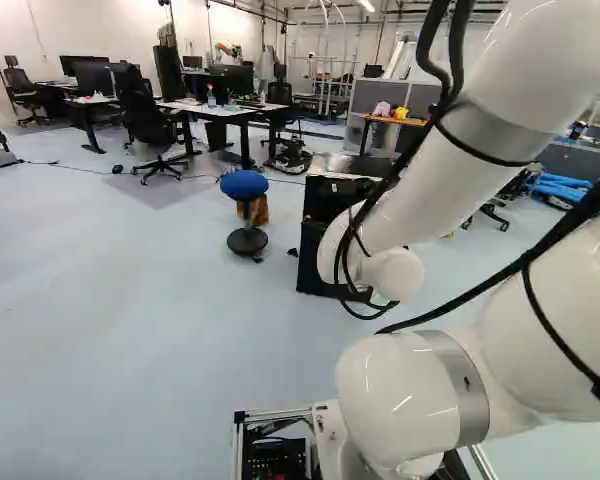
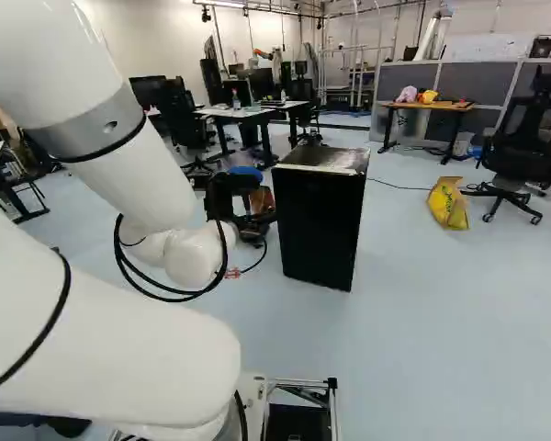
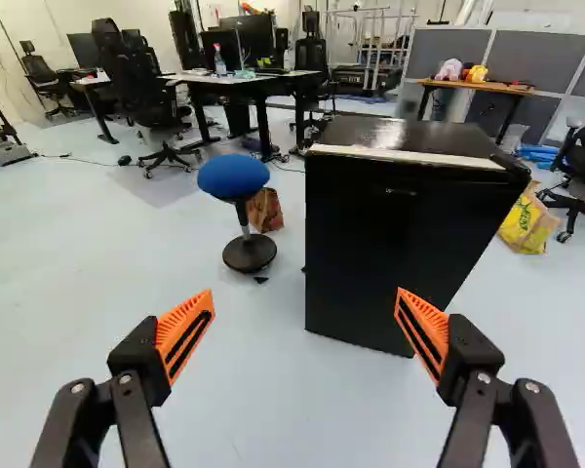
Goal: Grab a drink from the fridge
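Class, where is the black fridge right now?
In the wrist view, the black fridge stands on the floor ahead of the open tool, near the blue-seated stool; in the right base view, it is right of the arm.

Black fridge (image 3: 380, 253), closed, upright on floor (image 3: 88, 253)

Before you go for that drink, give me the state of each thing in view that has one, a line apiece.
Gripper: open, holding nothing.
Fridge: upright, door looks shut.
Blue-seated stool: upright, unoccupied.
Office chair at the right of the right base view: upright, unoccupied.
Bottle: upright.
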